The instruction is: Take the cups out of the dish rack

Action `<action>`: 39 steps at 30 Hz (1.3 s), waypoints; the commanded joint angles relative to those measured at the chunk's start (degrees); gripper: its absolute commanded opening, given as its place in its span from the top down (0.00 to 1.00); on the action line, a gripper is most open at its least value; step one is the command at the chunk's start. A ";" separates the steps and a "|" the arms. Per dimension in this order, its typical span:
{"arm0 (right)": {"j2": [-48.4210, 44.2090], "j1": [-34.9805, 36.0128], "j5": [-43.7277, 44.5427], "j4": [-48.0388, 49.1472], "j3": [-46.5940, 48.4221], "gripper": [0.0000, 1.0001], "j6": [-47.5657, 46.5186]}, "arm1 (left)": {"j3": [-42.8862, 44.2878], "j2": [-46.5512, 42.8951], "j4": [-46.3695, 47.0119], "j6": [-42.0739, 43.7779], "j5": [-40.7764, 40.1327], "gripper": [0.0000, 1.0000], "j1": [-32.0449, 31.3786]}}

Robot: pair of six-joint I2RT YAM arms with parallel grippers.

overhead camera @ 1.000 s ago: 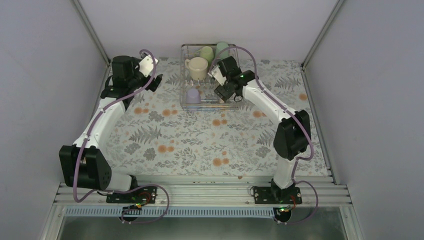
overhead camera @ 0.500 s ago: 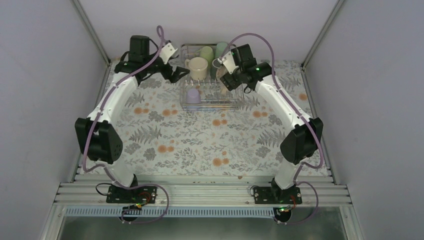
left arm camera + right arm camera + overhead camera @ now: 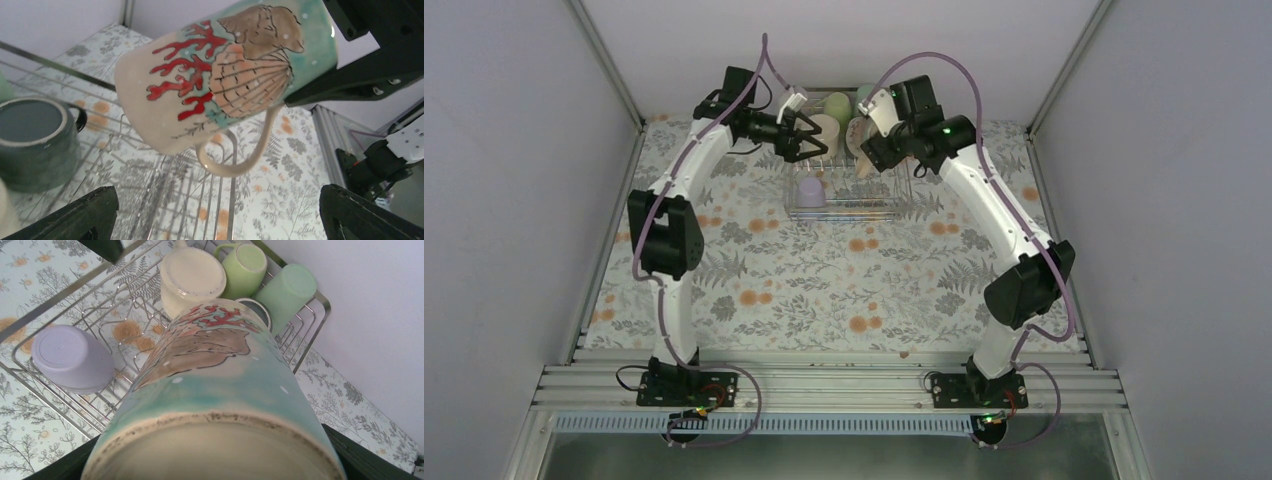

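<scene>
My right gripper (image 3: 871,140) is shut on the beige mug with red coral and shell markings (image 3: 215,405) and holds it tilted above the dish rack (image 3: 842,211). The mug also shows in the left wrist view (image 3: 220,75), handle hanging down. My left gripper (image 3: 802,136) is open and empty over the rack's left part, facing the held mug, its jaws spread wide (image 3: 220,220). In the rack stand a cream mug (image 3: 192,275), a pale green mug (image 3: 245,267), a pale green cup (image 3: 285,290), a lavender cup (image 3: 70,357) and a dark grey-green cup (image 3: 30,135).
The rack stands at the back middle of the floral-patterned table (image 3: 824,290), close to the back wall. Grey side walls with metal rails (image 3: 604,60) bound the table left and right.
My left arm has swung from the far left over to the rack. My right gripper has risen with the marked mug.
</scene>
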 commanded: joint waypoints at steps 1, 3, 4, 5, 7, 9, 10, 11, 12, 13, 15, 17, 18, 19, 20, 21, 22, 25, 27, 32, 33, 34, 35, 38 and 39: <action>-2.59 -0.15 -2.25 3.92 5.04 0.87 1.54 | 9.68 6.00 -6.61 0.59 9.96 0.00 -0.69; -2.09 -0.12 -3.04 3.67 6.02 0.87 1.89 | 14.34 9.31 -9.08 0.85 12.36 0.00 -1.22; -1.85 -0.17 -3.50 3.56 6.62 0.87 2.03 | 16.37 10.86 -9.74 0.74 13.09 0.00 -1.58; -1.70 -0.19 -4.03 3.47 7.02 0.87 2.16 | 18.30 12.18 -10.20 0.63 13.80 0.00 -1.98; -1.11 -0.19 -4.57 3.12 8.08 0.87 2.47 | 21.25 14.70 -10.08 -0.56 14.65 0.00 -2.80; -0.35 -0.17 -4.87 2.96 8.88 0.87 2.62 | 24.17 16.66 -8.81 -3.07 16.39 0.00 -3.26; -0.06 -0.18 -4.93 2.85 9.23 0.87 2.70 | 25.28 17.52 -7.80 -4.52 17.42 0.00 -3.35; 0.06 -0.17 -4.97 2.77 9.51 0.87 2.78 | 26.42 18.24 -6.88 -5.84 18.05 0.00 -3.47; 0.28 -0.17 -5.12 2.67 9.80 0.87 2.82 | 27.09 18.83 -6.16 -6.79 18.54 0.00 -3.42; 0.47 -0.17 -5.19 2.60 10.20 0.87 2.99 | 27.29 19.15 -5.09 -7.65 18.77 0.00 -3.51; 0.64 -0.28 -5.78 2.50 10.85 0.87 3.15 | 26.36 19.22 -1.25 -10.24 20.11 0.00 -3.57; 0.79 -0.32 -6.01 2.47 10.96 0.87 3.20 | 25.06 19.15 2.54 -14.43 22.01 0.00 -3.46; 0.94 -0.37 -6.14 2.51 10.86 0.87 3.24 | 25.14 19.10 3.29 -14.98 22.70 0.00 -3.47; 1.08 -0.54 -6.46 2.58 10.77 0.87 3.36 | 25.20 19.00 4.33 -16.05 23.41 0.00 -3.42; 1.29 -0.72 -6.99 2.67 10.67 0.87 3.52 | 25.19 18.79 5.45 -17.40 24.24 0.01 -3.50; 1.52 -0.89 -7.52 2.77 10.66 0.87 3.73 | 25.21 18.65 6.44 -18.49 24.95 0.02 -3.60; 1.78 -1.10 -8.15 2.86 10.84 0.86 3.95 | 25.27 18.37 6.81 -19.09 25.56 0.02 -3.72; 2.84 -1.52 -9.98 2.85 11.87 0.85 4.93 | 24.48 16.91 7.30 -19.71 26.90 0.05 -3.80; 3.64 -1.79 -11.76 2.66 12.76 0.84 5.83 | 23.22 16.15 8.12 -20.70 27.85 0.08 -3.84; 6.35 -2.97 -18.67 1.56 14.87 0.83 8.59 | 22.60 15.49 9.34 -23.33 29.95 0.20 -4.23; 6.83 -3.18 -19.83 1.39 15.20 0.83 9.07 | 22.68 15.40 9.66 -23.89 30.35 0.21 -4.40; 7.23 -3.31 -20.58 1.29 15.49 0.83 9.46 | 22.68 15.16 9.81 -23.97 30.53 0.21 -4.60; 7.59 -3.41 -21.10 1.13 15.63 0.83 9.70 | 22.53 14.76 10.23 -24.20 30.55 0.21 -4.78; 7.96 -3.66 -21.86 1.24 15.10 0.82 9.87 | 22.40 14.14 13.26 -27.65 31.75 0.22 -4.95; 7.85 -3.79 -22.05 1.44 14.68 0.82 9.90 | 22.92 14.21 13.61 -28.47 32.01 0.24 -4.96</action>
